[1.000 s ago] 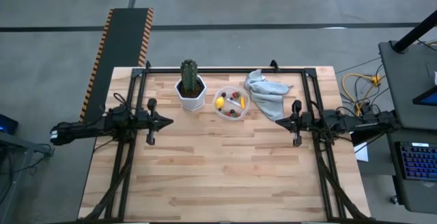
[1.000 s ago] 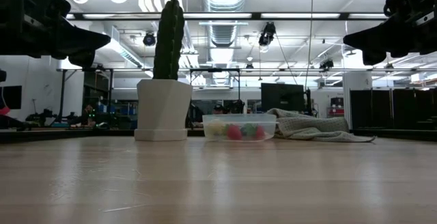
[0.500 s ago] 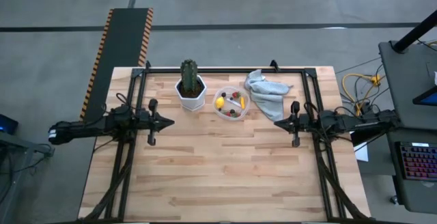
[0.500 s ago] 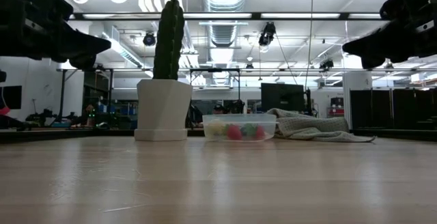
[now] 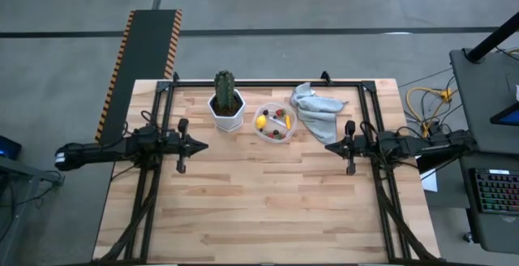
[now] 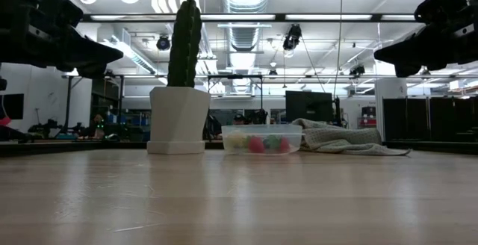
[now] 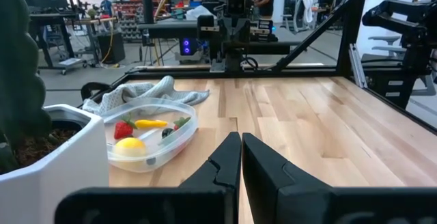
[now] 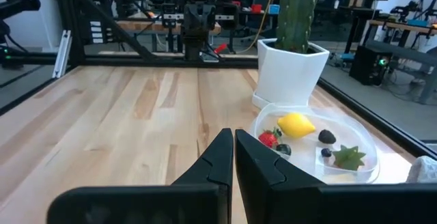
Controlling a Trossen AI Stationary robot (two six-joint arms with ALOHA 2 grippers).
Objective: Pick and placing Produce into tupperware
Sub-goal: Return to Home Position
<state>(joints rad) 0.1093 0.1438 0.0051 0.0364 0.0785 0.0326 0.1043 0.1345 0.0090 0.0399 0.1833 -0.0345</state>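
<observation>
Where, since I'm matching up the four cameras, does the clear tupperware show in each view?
High view: tupperware at back centre, right of the white cactus pot.
Low view: tupperware mid-picture, right of the pot.
Left wrist view: tupperware between the pot and the grey cloth.
Right wrist view: tupperware nearer than the pot.
Shared landmark: the pot, beside it everywhere.

Left pincer [image 5: 201, 145], right pincer [image 5: 328, 145]: both closed

One tupperware [image 7: 167, 154], one lemon [image 8: 295, 125], one yellow-orange stick [image 7: 151, 123], one potted cactus [image 5: 226, 102], one grey cloth [image 5: 316, 110]; the berries [image 8: 327, 136] are too small to count.
</observation>
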